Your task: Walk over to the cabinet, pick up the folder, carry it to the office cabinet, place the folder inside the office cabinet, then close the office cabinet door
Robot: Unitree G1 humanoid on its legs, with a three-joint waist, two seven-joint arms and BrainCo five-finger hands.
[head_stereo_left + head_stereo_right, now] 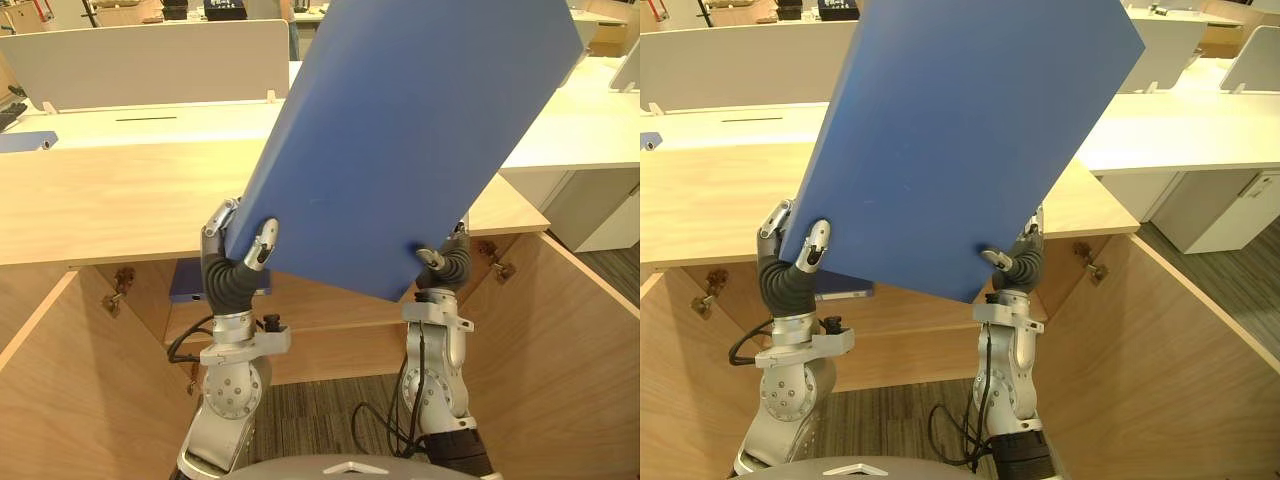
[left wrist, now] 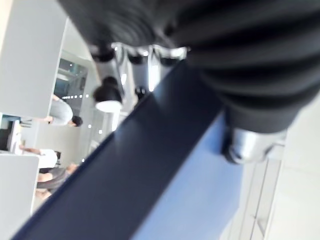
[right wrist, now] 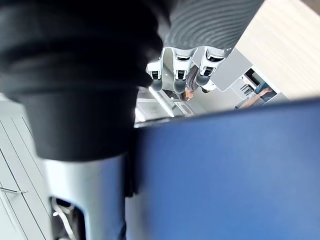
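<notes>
Left eye view shows you the left hand (image 1: 262, 243) pinching, and the right hand (image 1: 436, 258) open at, the lower edge of the folder (image 1: 400, 130), whose long axis rises away above them, with the open office cabinet (image 1: 120, 200) below both.

You have bright, even light from overhead: the white desks (image 1: 590, 120) at the back are close to washed out, and the wooden cabinet top (image 1: 120, 200) is lit flat, with no hard shadows on it. The blue folder (image 1: 410, 130) takes the light as a soft matte sheen, without glare. Under the top, the cabinet's inside (image 1: 330, 340) drops into shade, deepest just below the folder's lower edge. In the left wrist view the folder's edge reads dark against a pale, bright room dotted with small ceiling lights (image 2: 75, 96).
</notes>
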